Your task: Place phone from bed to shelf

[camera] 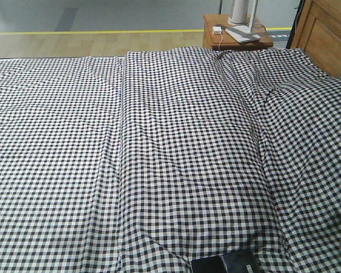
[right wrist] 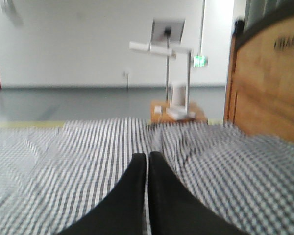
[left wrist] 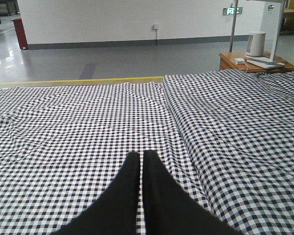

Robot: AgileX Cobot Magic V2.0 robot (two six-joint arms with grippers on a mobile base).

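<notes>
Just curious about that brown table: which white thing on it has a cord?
The small white block at the side table's left end, far smaller than the tall cylinder and flat base.

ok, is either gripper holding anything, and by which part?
Nothing is held. The left gripper and right gripper are both shut on nothing, over the bed. The phone lies on the bed at the front view's bottom edge, untouched.

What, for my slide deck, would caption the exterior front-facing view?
Gingham-sheeted bed with a black phone at its near edge and a wooden side table beyond.
</notes>
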